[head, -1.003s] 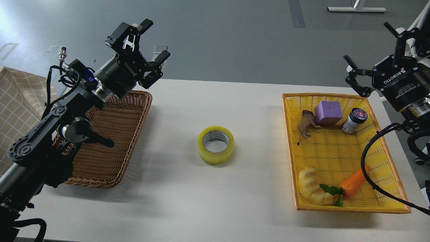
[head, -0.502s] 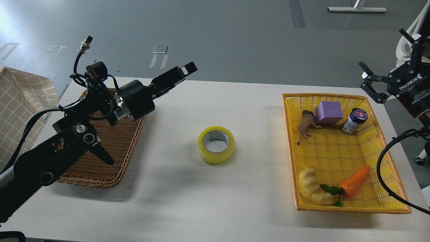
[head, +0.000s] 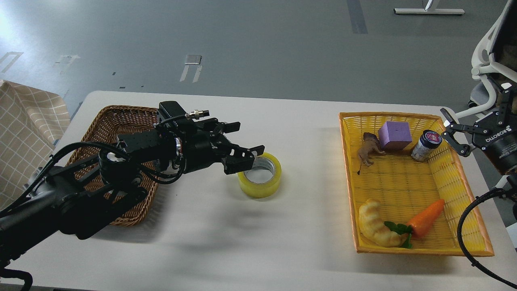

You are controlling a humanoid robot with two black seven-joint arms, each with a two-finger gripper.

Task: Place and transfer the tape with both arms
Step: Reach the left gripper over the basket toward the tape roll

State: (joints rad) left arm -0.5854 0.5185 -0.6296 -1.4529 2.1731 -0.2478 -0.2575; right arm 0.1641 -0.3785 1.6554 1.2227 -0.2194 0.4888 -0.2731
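The yellow tape roll (head: 262, 182) lies flat on the white table (head: 242, 242) near its middle, its pale core facing up. My left gripper (head: 244, 149) is open and reaches in from the left. Its fingertips hover over the roll's left and far rim; the frame does not show whether they touch it. My right gripper (head: 464, 131) is open and empty at the far right edge, just beyond the yellow basket's right rim.
A brown wicker basket (head: 121, 121) stands at the left, under my left arm. A yellow basket (head: 404, 182) at the right holds a purple block (head: 395, 135), a toy dog (head: 367, 150), a jar (head: 426, 144), a croissant toy (head: 377, 228) and a carrot toy (head: 426, 218).
My left arm has swung down from above the brown basket and rightwards to the tape, gripper open. My right arm has drawn back to the right edge. The tape has not moved.
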